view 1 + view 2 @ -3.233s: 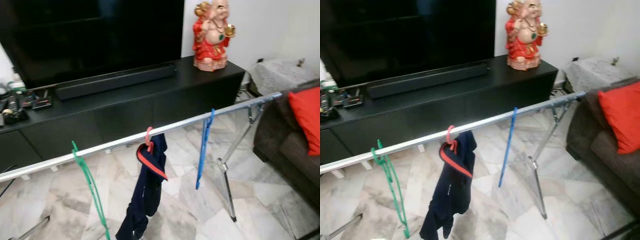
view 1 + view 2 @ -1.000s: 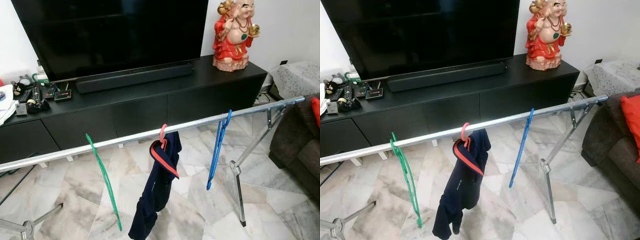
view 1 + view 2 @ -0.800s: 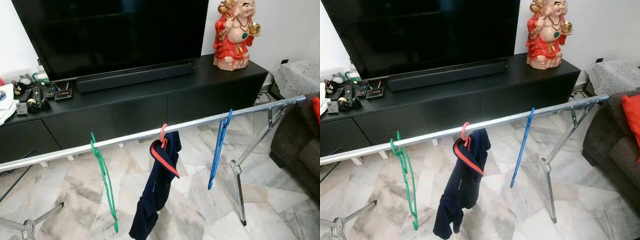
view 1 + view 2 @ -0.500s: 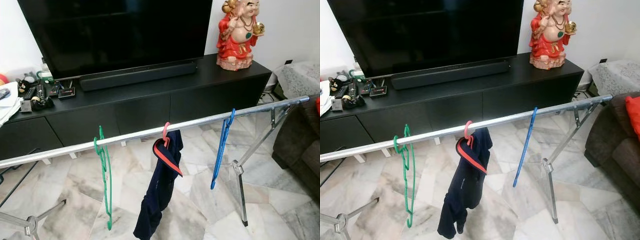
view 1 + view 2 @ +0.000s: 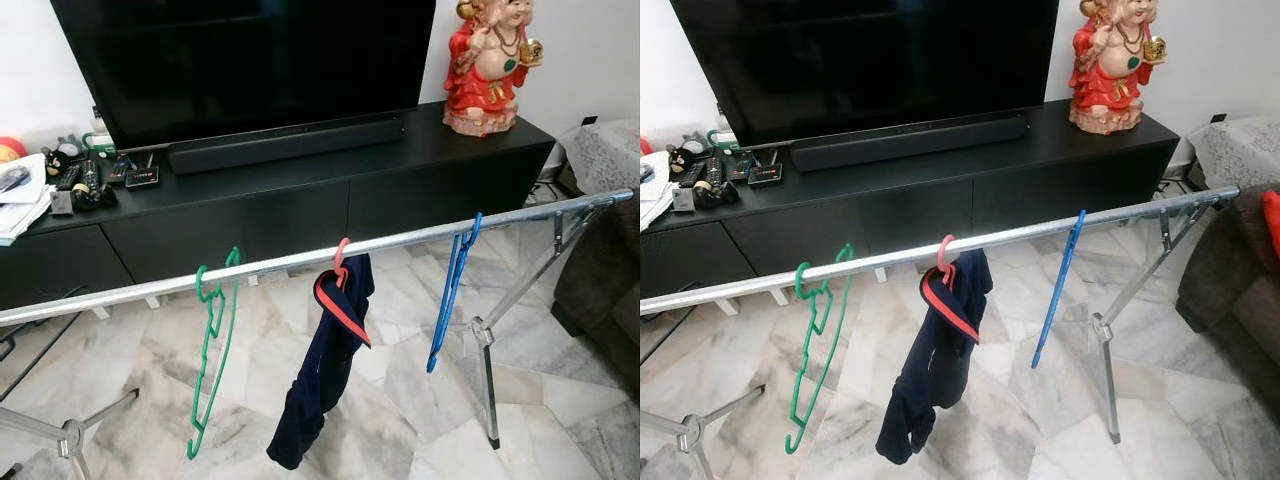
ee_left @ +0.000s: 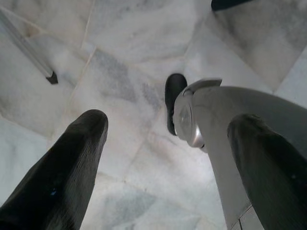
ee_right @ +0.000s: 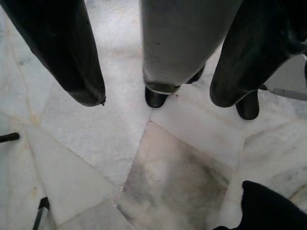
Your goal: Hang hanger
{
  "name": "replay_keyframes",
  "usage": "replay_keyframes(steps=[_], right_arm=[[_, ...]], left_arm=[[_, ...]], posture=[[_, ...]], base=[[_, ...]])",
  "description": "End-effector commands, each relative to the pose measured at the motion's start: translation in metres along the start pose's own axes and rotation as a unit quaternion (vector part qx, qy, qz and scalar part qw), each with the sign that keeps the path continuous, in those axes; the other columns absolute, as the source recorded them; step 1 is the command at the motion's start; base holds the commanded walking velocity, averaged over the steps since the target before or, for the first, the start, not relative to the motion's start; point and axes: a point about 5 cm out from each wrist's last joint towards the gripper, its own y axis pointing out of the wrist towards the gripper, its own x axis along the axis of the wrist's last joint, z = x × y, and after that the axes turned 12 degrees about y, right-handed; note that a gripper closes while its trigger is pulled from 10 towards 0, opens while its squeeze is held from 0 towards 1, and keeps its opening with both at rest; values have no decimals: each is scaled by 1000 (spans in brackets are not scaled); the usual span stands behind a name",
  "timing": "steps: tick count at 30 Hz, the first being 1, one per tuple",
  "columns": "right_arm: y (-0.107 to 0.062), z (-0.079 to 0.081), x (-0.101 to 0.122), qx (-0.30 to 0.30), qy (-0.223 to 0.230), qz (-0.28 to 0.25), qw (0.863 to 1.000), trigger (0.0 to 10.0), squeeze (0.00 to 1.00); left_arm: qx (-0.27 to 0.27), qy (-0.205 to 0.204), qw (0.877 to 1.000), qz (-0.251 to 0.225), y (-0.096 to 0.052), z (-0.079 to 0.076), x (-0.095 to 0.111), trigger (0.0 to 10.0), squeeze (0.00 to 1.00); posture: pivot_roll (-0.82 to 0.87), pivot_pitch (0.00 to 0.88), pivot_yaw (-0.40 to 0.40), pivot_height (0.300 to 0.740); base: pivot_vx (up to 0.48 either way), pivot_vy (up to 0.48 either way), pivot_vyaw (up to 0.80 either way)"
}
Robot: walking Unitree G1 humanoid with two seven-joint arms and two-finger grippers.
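A silver rail (image 5: pixel 300 262) of a drying rack runs across the room from near left to far right, above a marble floor (image 5: pixel 400 400). Three hangers hook over it. The green hanger (image 5: pixel 213 350) hangs furthest left, empty, its hook on the rail and its body tilted. The pink hanger (image 5: pixel 340 265) is at the middle and carries a navy garment (image 5: pixel 325 375) with a red-edged collar. The blue hanger (image 5: pixel 450 290) hangs to the right, empty and seen nearly edge-on.

Behind the rack stands a black TV cabinet (image 5: pixel 280 210). Its tabletop bears a soundbar (image 5: pixel 285 145), a TV (image 5: pixel 250 60), a red figurine (image 5: pixel 495 65) at the far right end, and small clutter (image 5: pixel 75 180) at the left end.

Compared with half a second ago, the camera has shifted, so the cabinet sits slightly higher in frame. The green hanger has swung: its lower end now points more to the left, and its body shows broader than before. Pink and blue hangers hang as they did.

Left gripper (image 6: pixel 168 143) hangs over the floor, jaws wide, holding nothing. Right gripper (image 7: pixel 158 86) likewise points at the floor, jaws wide and empty
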Motion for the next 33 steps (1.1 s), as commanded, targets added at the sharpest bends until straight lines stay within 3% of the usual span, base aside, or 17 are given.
replay_keyframes(steps=[1, 5, 7, 11, 14, 17, 18, 23, 33], right_arm=[[-1, 5, -4, 1, -4, 7, 1000, 10000, 0], [1, 3, 1, -1, -4, 4, 1000, 10000, 0], [1, -18, 6, -11, -2, 1, 1000, 10000, 0], [-1, -39, 8, -22, -1, 0, 1000, 10000, 0], [-1, -38, 7, -22, -1, 1, 1000, 10000, 0], [-1, -27, 4, -16, -2, 2, 1000, 10000, 0], [0, -1, -1, -3, -4, 3, 1000, 10000, 0], [-1, 12, -4, 4, -5, 5, 1000, 10000, 0], [1, -28, 10, -16, -1, 0, 1000, 10000, 0]], left_arm=[[5, -2, 1000, 16, -3, 4, -9, 10000, 0], [5, -2, 1000, 17, -3, 4, -9, 10000, 0], [4, -2, 1000, 17, -3, 4, -9, 10000, 0], [4, -2, 1000, 17, -3, 4, -10, 10000, 0], [4, -2, 1000, 17, -3, 4, -10, 10000, 0], [4, -2, 1000, 17, -3, 4, -10, 10000, 0], [4, -3, 1000, 18, -3, 4, -11, 10000, 0], [5, -3, 1000, 18, -3, 4, -11, 10000, 0], [4, -3, 1000, 19, -3, 3, -12, 10000, 0]], posture=[[62, 68, 48, 740], [62, 67, 47, 740], [62, 66, 48, 740], [62, 66, 48, 740], [63, 67, 48, 740], [63, 67, 48, 740], [62, 67, 47, 740], [63, 68, 47, 740], [63, 68, 47, 740]], base=[[-259, 0, 0], [-255, 0, 0], [-259, 0, 0], [-257, 0, 0], [-257, 0, 0], [-255, 0, 0], [-255, 0, 0], [-257, 0, 0], [-256, 0, 0]])
